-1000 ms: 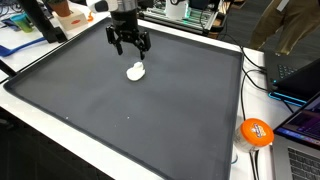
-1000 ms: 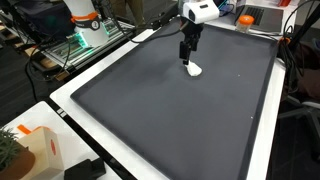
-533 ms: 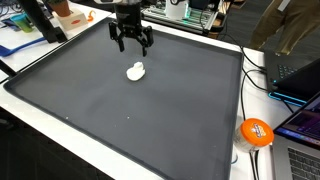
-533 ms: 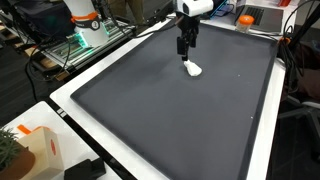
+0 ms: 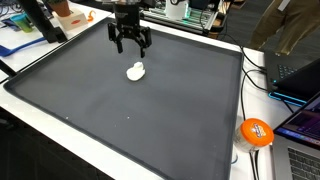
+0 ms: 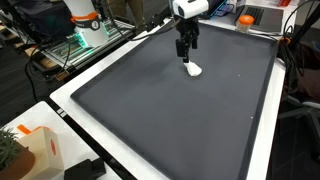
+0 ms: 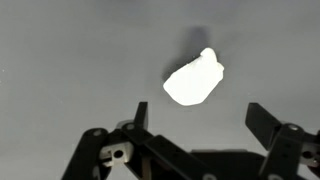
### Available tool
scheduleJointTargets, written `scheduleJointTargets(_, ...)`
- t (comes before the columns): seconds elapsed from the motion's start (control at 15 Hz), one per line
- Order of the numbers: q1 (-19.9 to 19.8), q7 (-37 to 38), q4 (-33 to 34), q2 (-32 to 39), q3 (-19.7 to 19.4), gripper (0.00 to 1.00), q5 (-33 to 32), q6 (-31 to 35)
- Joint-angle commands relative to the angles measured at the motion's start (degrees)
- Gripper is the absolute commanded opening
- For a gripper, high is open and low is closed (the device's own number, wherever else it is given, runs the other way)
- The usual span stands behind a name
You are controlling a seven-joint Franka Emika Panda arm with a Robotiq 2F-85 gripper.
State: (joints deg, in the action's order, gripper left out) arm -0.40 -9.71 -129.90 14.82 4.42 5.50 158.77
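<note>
Dark mat (image 5: 150, 120) spreads wide under us. On it, towards one edge, lies a white lump (image 5: 136, 71), alone and free, resting by its own weight. We hang the gripper (image 5: 131, 47) just above it, not touching, fingers fully apart and holding nothing.

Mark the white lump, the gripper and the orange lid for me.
white lump (image 7: 193, 82), wrist view, middle of its upper face.
gripper (image 5: 131, 49), an exterior view, midway between the tips of its open fingers.
orange lid (image 5: 256, 132), an exterior view, centre of its visible side.
</note>
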Motion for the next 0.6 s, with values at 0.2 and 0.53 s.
scheduleJointTargets(0.2,-9.32,-20.25,-9.34,-3.77,11.26,1.00,19.51,10.08)
scheduleJointTargets(0.53,-14.18,-32.89,-12.39,-5.97,16.87,1.00,31.29,10.46)
